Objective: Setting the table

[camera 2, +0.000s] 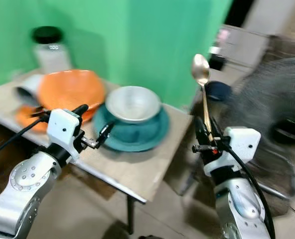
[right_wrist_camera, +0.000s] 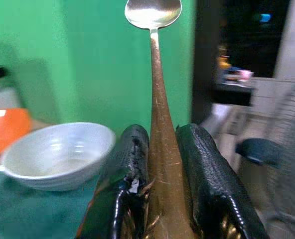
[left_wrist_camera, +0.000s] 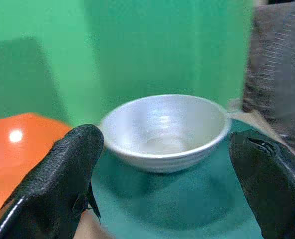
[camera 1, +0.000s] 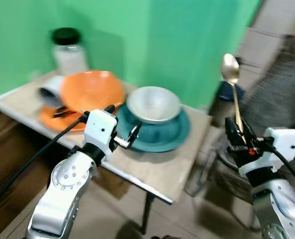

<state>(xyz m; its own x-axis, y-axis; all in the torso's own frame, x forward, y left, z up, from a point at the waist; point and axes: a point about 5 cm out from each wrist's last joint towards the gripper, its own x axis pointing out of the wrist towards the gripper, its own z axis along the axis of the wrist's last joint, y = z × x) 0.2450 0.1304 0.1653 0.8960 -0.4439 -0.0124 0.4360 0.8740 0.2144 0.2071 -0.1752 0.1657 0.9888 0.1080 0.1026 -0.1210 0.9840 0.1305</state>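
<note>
Right claw of mine is clamped on the lower handle of the spoon, which stands nearly upright with its bowl at the top, off the counter's right edge and well apart from the dishes. From the right wrist view I see both fingers pressed flat against the brassy handle. My read is that the spoon is light, stiff and smooth metal, so it could pivot or slide in a two-point pinch; holding it low on the handle leaves a long lever above, and I'd lay it down gently instead of swinging it. Left claw hangs open, empty, well above the near rim of the teal plate, which carries the grey bowl. That bowl looks ceramic, so fragile and fairly heavy. To the left of them sit an orange bowl and a lidded jar.
</note>
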